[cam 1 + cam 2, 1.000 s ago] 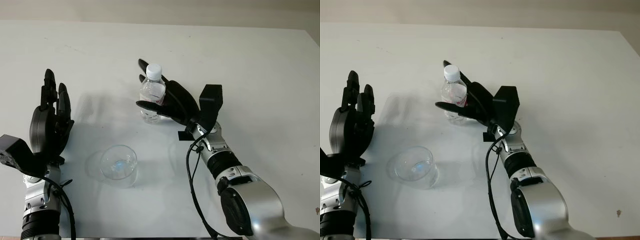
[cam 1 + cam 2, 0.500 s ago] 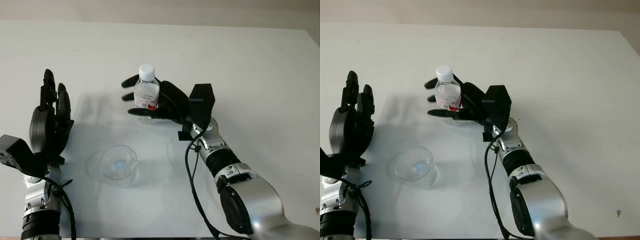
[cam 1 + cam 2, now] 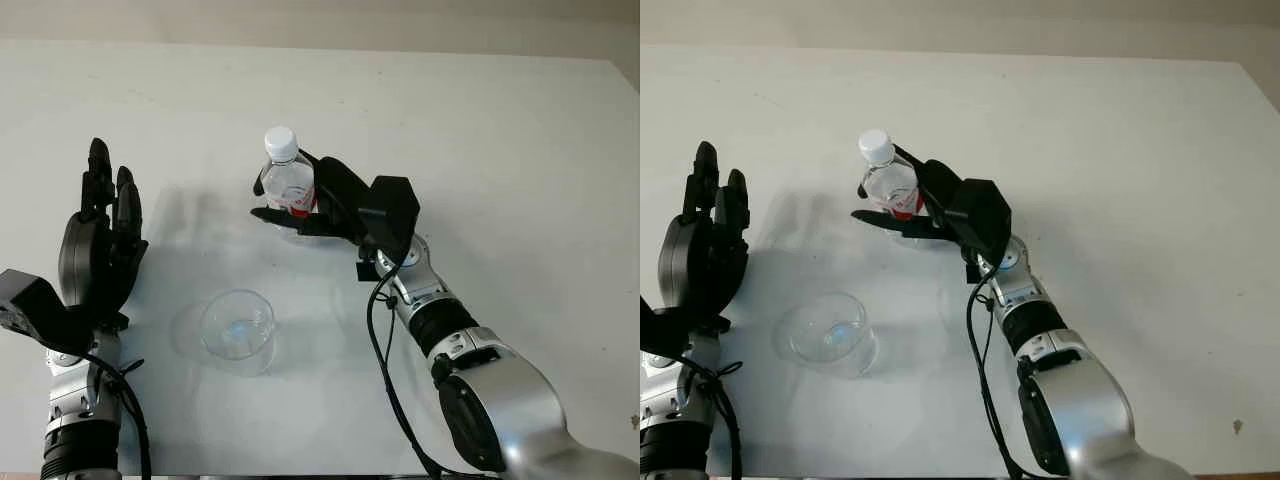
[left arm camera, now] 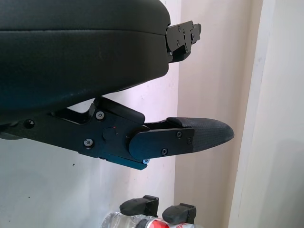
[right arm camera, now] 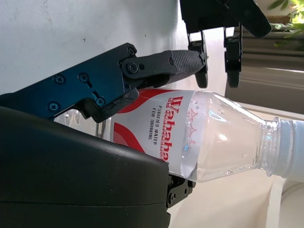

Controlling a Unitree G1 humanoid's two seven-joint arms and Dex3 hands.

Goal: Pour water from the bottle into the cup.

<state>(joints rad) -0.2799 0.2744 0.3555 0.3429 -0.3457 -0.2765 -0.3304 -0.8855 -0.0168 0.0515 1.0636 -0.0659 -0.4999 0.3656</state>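
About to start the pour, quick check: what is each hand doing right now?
Left hand: open, holding nothing, raised at the table's left side.
Right hand: shut on the capped bottle, beyond the cup.

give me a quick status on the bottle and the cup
Right hand shut on bottle, cap on, nearly upright. Left hand open, at table's left. Cup upright, path unobstructed.

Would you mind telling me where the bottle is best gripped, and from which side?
Around its labelled middle, from the robot's right side. The bottle is a capped, slightly tilted cylinder; the right hand already wraps it there, leaving the neck free.
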